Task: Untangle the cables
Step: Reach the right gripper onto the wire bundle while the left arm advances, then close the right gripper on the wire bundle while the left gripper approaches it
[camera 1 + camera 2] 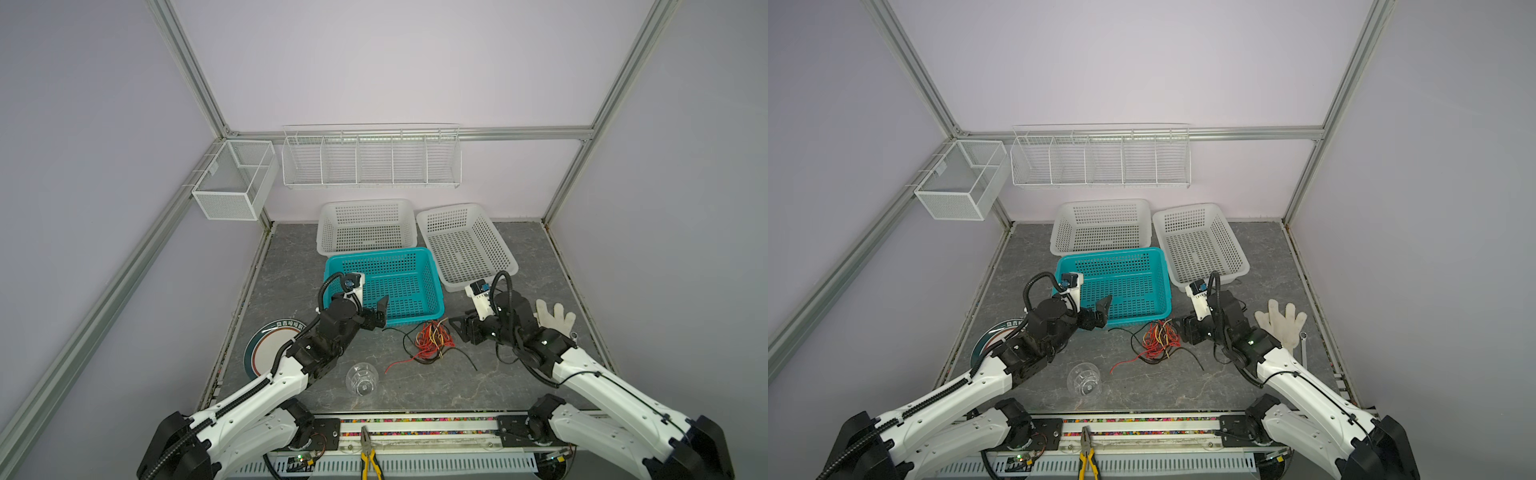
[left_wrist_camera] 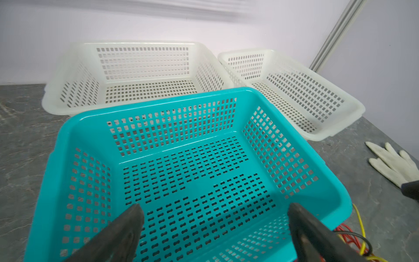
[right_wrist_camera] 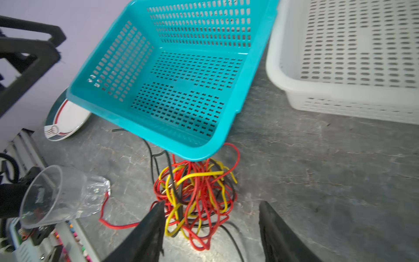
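We see the cables [image 1: 428, 340] [image 1: 1156, 338] as a loose tangle of thin red, yellow and black wires lying in a heap just below the centre of both top views, with one red end trailing out to the lower left and black strands straying to either side.

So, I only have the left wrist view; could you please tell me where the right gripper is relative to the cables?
Observer: The right gripper is at the cables, jaws apart, with nothing yet between its fingers.
Operator: Thank you. Is anything lying close to the tangle?
Observer: A clear cup sits just in front of it, beside a loose red end.
Operator: And is there anything else I can't see?
Observer: A plate, left of the cup in both top views.
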Controlling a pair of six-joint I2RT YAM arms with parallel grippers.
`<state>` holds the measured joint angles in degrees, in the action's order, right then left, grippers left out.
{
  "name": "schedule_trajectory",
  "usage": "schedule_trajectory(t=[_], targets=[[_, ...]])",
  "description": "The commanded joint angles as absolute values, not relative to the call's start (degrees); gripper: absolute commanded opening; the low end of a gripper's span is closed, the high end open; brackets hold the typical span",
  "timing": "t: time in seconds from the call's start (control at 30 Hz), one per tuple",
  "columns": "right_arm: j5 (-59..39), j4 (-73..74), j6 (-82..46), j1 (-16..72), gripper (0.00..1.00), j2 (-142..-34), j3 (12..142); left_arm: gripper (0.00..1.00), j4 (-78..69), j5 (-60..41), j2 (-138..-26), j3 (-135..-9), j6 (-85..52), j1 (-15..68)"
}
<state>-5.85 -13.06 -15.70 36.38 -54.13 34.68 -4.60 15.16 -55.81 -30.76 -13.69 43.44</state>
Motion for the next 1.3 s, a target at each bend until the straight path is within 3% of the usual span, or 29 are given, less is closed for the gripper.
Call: schedule_trajectory(t=[0.0, 0.2, 0.67, 1.13, 1.27], targets=[[-3.7, -13.2, -17.3, 40.0, 0.58, -56.0, 35.7, 0.99, -6.7, 14.5, -57.1, -32.8, -14.1, 44.8], [1.5, -11.5, -17.6, 45.7, 0.37, -62.2, 37.4, 0.99, -6.6, 14.3, -57.4, -32.6, -15.2, 45.4], [7.9, -7.8, -15.7, 48.8, 0.28, -68.2, 40.2, 0.99, -5.9, 15.3, -54.4, -30.8, -15.4, 45.4], [5.8, -6.8, -15.8, 49.3, 0.23, -72.1, 40.8, 0.99, -5.8, 15.1, -55.1, -31.2, -15.3, 45.4], [7.0, -7.2, -15.6, 49.4, 0.07, -72.6, 41.2, 0.99, -6.1, 15.1, -55.8, -31.5, -15.2, 45.4]])
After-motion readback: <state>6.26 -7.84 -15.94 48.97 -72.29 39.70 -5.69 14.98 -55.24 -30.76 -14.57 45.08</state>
